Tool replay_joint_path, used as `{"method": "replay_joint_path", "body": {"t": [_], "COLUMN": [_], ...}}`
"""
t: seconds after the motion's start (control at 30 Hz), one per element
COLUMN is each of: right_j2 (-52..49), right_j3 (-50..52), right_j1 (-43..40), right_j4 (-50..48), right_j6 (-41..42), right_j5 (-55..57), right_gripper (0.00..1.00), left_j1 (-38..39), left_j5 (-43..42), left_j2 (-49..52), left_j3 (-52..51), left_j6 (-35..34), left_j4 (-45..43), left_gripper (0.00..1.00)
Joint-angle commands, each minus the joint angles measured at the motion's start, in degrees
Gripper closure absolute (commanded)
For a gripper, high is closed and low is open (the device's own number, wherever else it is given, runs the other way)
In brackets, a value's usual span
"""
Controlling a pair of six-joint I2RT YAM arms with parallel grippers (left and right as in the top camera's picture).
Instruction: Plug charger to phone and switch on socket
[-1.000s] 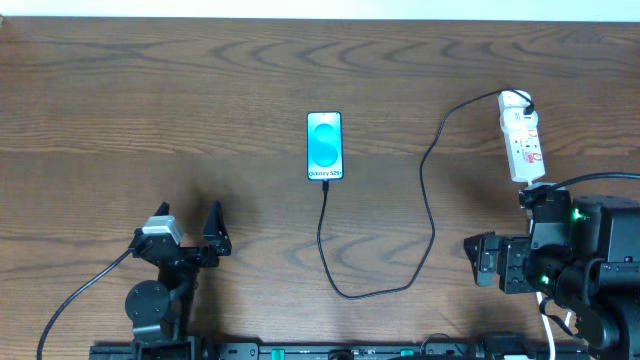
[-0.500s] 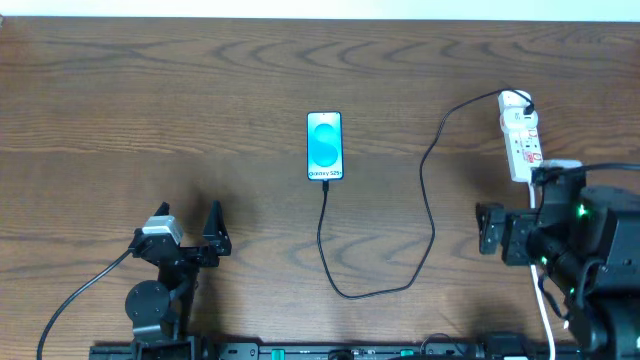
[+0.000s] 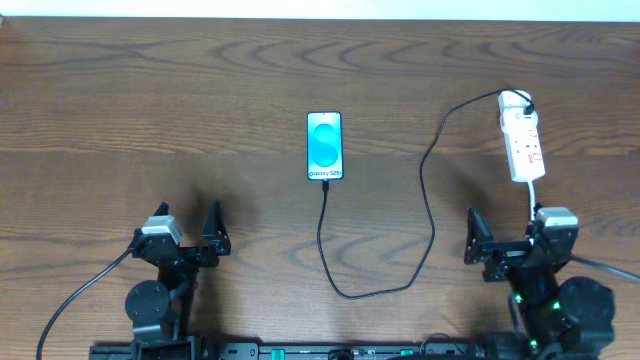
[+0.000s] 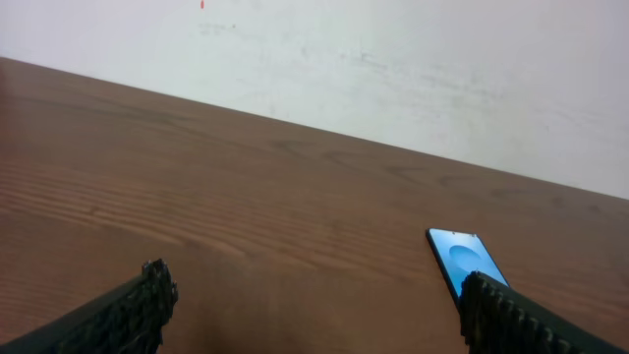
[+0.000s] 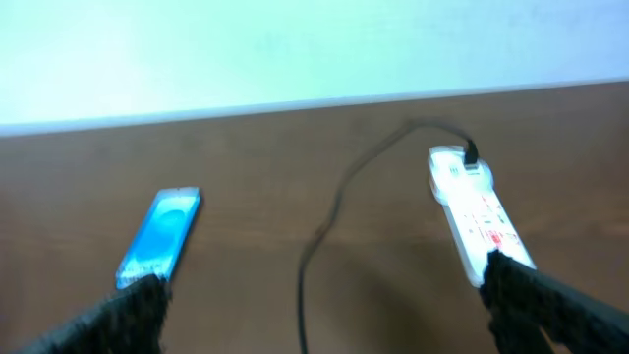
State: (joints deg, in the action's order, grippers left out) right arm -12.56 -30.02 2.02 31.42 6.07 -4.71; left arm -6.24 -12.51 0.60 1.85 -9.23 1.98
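Looking down at a big wooden table [image 3: 150, 100]. Seeing the left gripper [image 3: 187, 222] and right gripper [image 3: 512, 228] down at the near edge, both with fingers spread wide, gripping nothing. Got the white socket [image 3: 522, 140] lying far right, near the right gripper. Got the phone [image 3: 324, 146] face-up mid-table, screen lit. Can trace the black charger [image 3: 430, 200] looping from the socket's far end to the phone's near edge.
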Motion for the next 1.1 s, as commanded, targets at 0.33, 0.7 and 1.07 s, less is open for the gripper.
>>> {"method": "replay_joint_path", "body": {"t": [0.33, 0.7, 1.07], "right_j2": [12.26, 12.28, 12.17], "right_j3": [22.29, 29.73, 29.7], "right_j1": [0.46, 0.5, 0.55], "right_j4": [-26.43, -36.09, -27.74], "right_j6": [6.14, 6.1, 7.63], "right_j5": [-3.39, -2.89, -2.93], "right_gripper": [0.01, 0.01, 0.01], "left_j1": [-0.22, -0.22, -0.22], "left_j5": [0.11, 0.11, 0.11], "left_j2": [-0.35, -0.35, -0.35], "left_j3": [-1.62, -1.62, -1.62], "left_j6": [-0.28, -0.31, -0.28], "left_j4": [0.92, 0.92, 0.92], "left_gripper": [0.06, 0.06, 0.06]}}
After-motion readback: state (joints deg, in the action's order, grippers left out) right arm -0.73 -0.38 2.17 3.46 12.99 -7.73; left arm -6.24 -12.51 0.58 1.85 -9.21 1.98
